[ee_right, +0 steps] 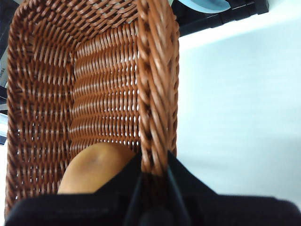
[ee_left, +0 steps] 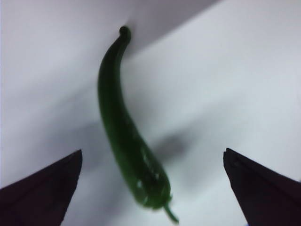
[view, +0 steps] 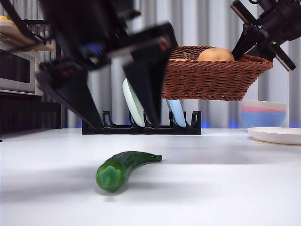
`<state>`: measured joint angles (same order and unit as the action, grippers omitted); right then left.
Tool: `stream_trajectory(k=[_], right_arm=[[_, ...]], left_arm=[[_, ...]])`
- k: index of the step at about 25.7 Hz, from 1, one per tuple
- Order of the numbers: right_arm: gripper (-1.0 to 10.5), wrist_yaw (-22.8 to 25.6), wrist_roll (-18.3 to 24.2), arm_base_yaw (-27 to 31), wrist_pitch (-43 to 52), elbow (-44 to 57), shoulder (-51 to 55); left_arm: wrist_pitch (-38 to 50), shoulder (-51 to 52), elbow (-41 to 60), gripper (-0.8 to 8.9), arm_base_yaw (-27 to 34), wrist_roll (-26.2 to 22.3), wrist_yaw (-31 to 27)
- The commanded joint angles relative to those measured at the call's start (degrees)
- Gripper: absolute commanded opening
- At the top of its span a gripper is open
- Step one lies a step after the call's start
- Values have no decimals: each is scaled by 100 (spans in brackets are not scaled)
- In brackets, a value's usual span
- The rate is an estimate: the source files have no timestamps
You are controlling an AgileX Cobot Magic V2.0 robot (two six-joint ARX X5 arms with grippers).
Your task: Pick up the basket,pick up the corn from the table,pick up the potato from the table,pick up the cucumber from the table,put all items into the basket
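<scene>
The green cucumber (view: 122,168) lies on the white table, cut end toward the camera. My left gripper (view: 127,126) hangs open above and behind it. In the left wrist view the cucumber (ee_left: 122,132) lies between the open jaws of the left gripper (ee_left: 153,152), untouched. My right gripper (view: 261,52) is shut on the rim of the brown wicker basket (view: 211,77) and holds it in the air at the upper right. The tan potato (view: 215,55) lies inside. The right wrist view shows the right gripper (ee_right: 154,165) clamped on the basket wall (ee_right: 47,70), next to the potato (ee_right: 94,167). The corn is hidden.
A black plate rack (view: 188,128) with pale plates (view: 131,101) stands at the back, under the raised basket. A microwave (view: 16,70) is at the far left. A white plate (view: 277,135) and stacked bowls (view: 263,113) sit at the right.
</scene>
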<state>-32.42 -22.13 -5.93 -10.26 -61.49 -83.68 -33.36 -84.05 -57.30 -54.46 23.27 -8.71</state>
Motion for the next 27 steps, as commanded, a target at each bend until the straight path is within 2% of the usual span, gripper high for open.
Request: stream_trajectory(k=[1, 9, 10, 13, 14, 16, 23, 27], right_arm=[[-11, -70, -105, 0, 116, -83, 70], [-11, -68, -103, 0, 111, -83, 87], [-11, -68, -103, 0, 111, -83, 90], [-11, -68, -103, 0, 111, -83, 87], [-11, -68, -103, 0, 111, -83, 87], [-11, -68, -103, 0, 111, -83, 90], [-11, -68, -103, -2, 111, -83, 90], [-11, -68, -103, -2, 109, -83, 90]], left_arm=[[175, -295, 28, 499, 103, 72, 22], [249, -874, 28, 495, 431, -50, 343], [243, -894, 28, 462, 457, -59, 339], [251, -905, 28, 214, 474, -85, 330], [251, -905, 28, 105, 474, -118, 330], [243, -905, 28, -24, 474, -256, 330], [57, -890, 26, -9, 474, -417, 315], [-575, -608, 26, -9, 466, -546, 321]])
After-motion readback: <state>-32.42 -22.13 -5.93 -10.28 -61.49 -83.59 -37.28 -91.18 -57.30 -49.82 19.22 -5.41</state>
